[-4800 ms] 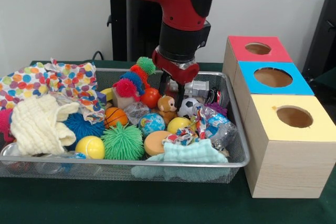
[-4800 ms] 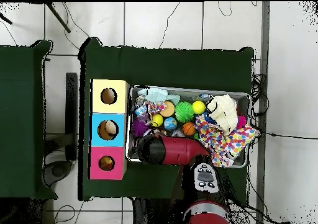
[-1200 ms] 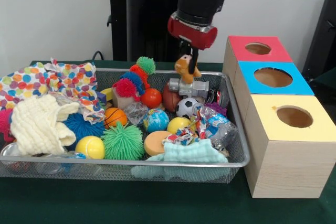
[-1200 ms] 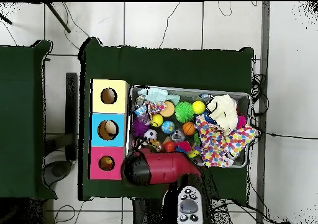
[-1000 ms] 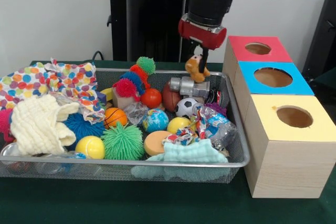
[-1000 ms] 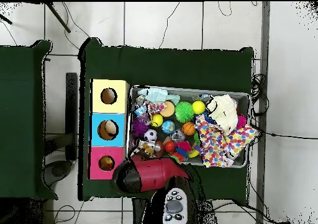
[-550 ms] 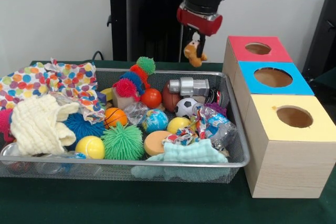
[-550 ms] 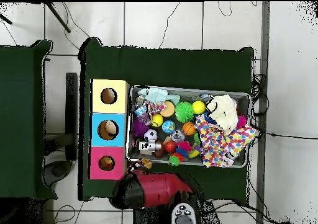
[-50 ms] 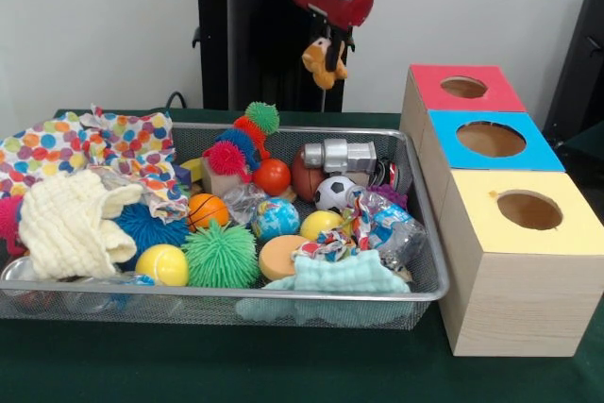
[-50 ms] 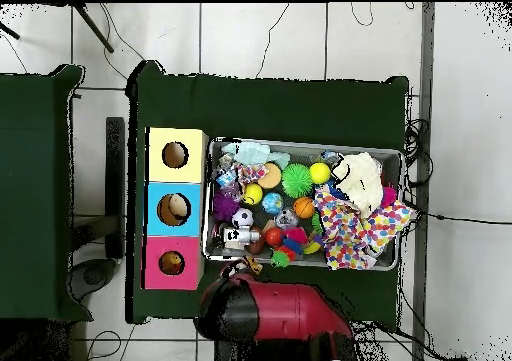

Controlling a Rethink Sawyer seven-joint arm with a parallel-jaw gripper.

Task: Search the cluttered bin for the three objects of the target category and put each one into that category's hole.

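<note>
Pincer (image 9: 327,33) clamped on small monkey plush (image 9: 323,58), hanging above the bin's (image 9: 427,261) far rim, not yet over the red hole (image 9: 463,87); drop still left.

The bin (image 9: 427,261) is packed with toys, little bare floor between them; air above it is open; the three holes atop the boxes (image 9: 491,139) are uncovered, reachable from above.
</note>
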